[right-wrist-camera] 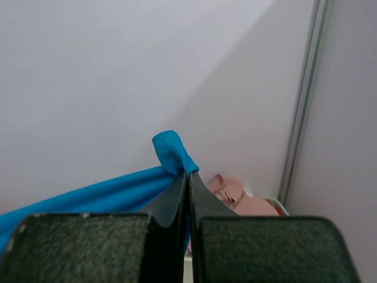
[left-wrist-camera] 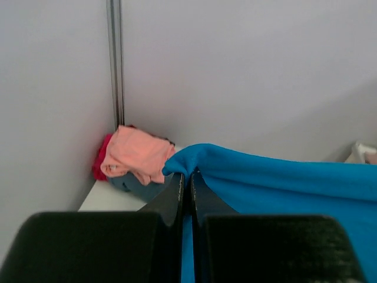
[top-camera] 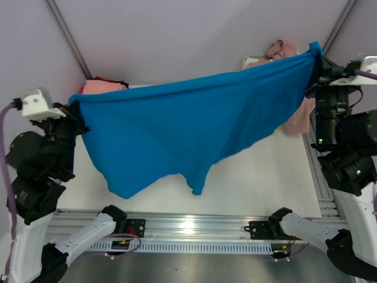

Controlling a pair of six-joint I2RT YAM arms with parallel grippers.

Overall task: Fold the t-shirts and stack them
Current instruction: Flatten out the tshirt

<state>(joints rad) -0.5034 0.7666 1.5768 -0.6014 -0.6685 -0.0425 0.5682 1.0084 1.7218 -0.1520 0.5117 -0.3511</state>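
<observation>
Left gripper (top-camera: 76, 115) and right gripper (top-camera: 315, 59), top view: each of mine is clamped on one end of the single bright blue t-shirt (top-camera: 194, 124), which spans the gap between them. Its long axis runs left to right across the tabletop (top-camera: 265, 171). The loose body sags toward the near edge; whether it clears the surface I cannot tell. Neither arm is nearer, since each holds its own end.

Left wrist view: my left gripper (left-wrist-camera: 187, 177), jaws pressed together on a blue fold, the cloth running off to the right. Beyond, in the back-left corner, lies a pile of three: salmon pink t-shirt (left-wrist-camera: 138, 154) on top, red t-shirt (left-wrist-camera: 100, 165) behind, slate blue-grey t-shirt (left-wrist-camera: 138, 188) beneath.

Right wrist view: my right gripper (right-wrist-camera: 188, 177), pinched on a blue nub, the cloth running off to the left. Behind it lies one mauve-pink t-shirt (right-wrist-camera: 227, 188).

Count: two grippers, and five shirts that I can make out.
</observation>
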